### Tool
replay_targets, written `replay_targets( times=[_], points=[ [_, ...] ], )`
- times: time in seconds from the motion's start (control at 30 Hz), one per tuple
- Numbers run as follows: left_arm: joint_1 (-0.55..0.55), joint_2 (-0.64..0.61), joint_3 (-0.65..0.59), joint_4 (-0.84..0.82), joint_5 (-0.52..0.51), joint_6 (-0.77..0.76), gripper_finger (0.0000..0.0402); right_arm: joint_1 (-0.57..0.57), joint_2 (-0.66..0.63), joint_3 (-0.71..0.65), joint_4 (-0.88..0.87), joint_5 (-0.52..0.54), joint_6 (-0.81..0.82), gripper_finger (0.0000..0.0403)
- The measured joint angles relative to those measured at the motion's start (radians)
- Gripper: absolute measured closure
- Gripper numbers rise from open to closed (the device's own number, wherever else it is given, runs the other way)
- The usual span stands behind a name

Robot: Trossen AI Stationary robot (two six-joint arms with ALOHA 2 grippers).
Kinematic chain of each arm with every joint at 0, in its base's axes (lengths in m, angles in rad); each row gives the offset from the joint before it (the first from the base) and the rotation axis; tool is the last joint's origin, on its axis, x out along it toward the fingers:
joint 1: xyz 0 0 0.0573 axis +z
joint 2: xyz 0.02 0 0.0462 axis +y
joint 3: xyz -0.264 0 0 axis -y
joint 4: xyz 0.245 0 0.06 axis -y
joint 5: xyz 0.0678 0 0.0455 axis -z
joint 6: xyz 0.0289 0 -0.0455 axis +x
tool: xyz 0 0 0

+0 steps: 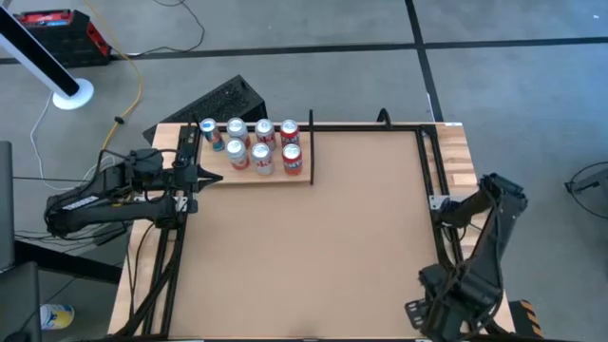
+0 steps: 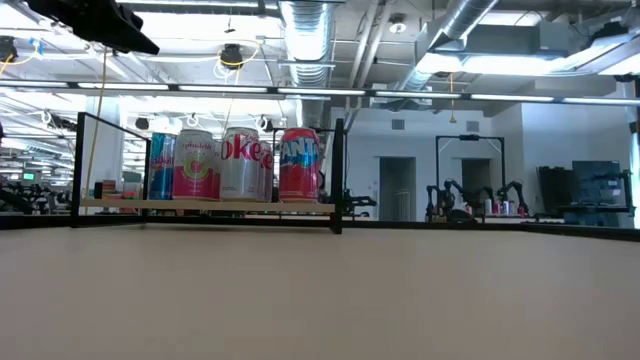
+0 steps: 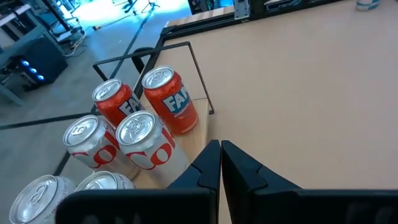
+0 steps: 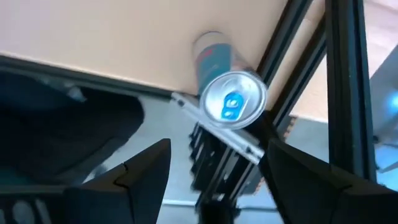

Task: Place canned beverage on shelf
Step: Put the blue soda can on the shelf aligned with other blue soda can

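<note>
The small shelf of pale wood planks with thin black metal rails (image 1: 285, 178) sits at the far left corner of the big smooth brown tabletop (image 1: 323, 247). Seven shiny drink cans stand upright on it, close together in two rows. In the back row, at the left end, is a blue can (image 1: 208, 128). A pink and white can (image 2: 196, 164) and a silver can with red letters (image 2: 243, 163) stand in the front row. A red and orange can (image 1: 292, 159) is at the right end of the front row, just beside the shelf's black end rail (image 1: 311, 147).

The left gripper (image 1: 211, 177) points at the front left edge of the shelf, just beside the cans. Its two dark fingers (image 3: 239, 167) are pressed together and hold nothing.

The right gripper (image 4: 214, 165) is well away, over the near right corner of the tabletop. Its fingers stand wide apart and hold nothing. In its wrist view, one more silver can with a blue tab (image 4: 232, 99) shows by the black table frame, on the tabletop.
</note>
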Motion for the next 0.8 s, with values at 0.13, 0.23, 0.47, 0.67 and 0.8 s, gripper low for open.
replay_targets(
  times=[0.13,0.23,0.47,0.67,0.8],
  points=[
    [0.0,0.0,0.0,0.0,0.0,0.0,0.0402,0.014,0.031,-0.001,-0.04,0.009,-0.008,0.0105],
    [0.0,0.0,0.0,0.0,0.0,0.0,0.0402,0.015,0.033,-0.001,-0.046,0.011,-0.008,0.009],
    [0.0,0.0,0.0,-0.001,0.002,-0.008,0.0402,0.018,0.033,-0.001,-0.068,0.038,-0.011,0.0051],
    [0.0,0.0,0.0,-0.003,0.002,-0.01,0.0401,0.028,0.035,-0.049,-0.021,0.045,-0.012,0.0027],
    [0.0,0.0,0.0,-0.003,0.002,-0.014,0.0402,0.05,0.036,-0.124,0.045,0.039,-0.011,0.0021]
  ],
)
